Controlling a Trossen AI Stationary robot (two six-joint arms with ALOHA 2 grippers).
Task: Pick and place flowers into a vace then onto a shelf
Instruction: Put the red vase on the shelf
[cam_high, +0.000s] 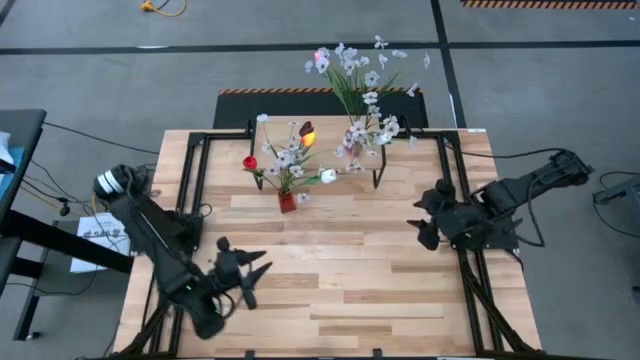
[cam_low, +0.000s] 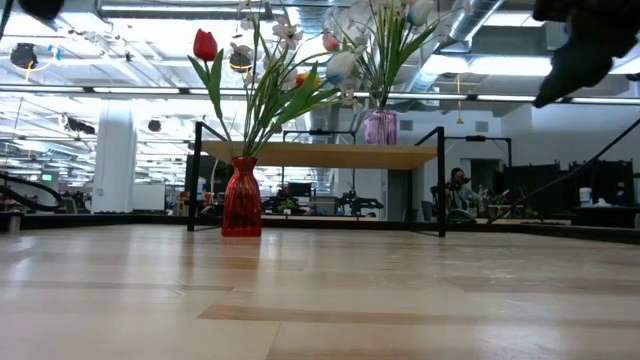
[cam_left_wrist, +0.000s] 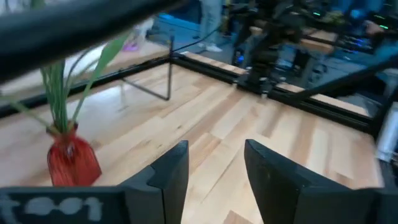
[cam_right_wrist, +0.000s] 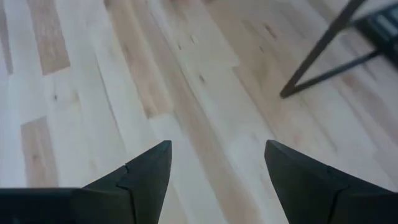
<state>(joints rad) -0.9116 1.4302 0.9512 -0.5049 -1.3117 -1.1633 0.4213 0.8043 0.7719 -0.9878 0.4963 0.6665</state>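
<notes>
The table (cam_high: 330, 270) is bare across its near half; everything relevant is grouped at the far edge. The shelf (cam_low: 320, 155) is seen there on thin dark legs, with a pale purple vase (cam_low: 380, 127) of white-blossom flowers (cam_high: 362, 75) already parked on top. In front of the shelf, on the table itself and beside its left legs, a red vase (cam_low: 241, 197) is standing upright, loaded with the tulip flowers (cam_high: 290, 150). No loose stems are visible on the table, so the filling step is judged done for both vases and the shelf step done for one only. The left pincer (cam_high: 243, 272) is held high over the near-left part of the table, well apart from the red vase, with its fingers (cam_left_wrist: 171, 171) apart and nothing between them. The right pincer (cam_right_wrist: 214, 180) is held over the right side of the table, near the shelf's right legs, fingers spread wide, also empty. Next move, as judged: the red vase is to be gripped around its body below the foliage, lifted clear of the shelf edge, and set down in the free left portion of the board. The tall stems make it top-heavy, so a level carry is called for.
</notes>
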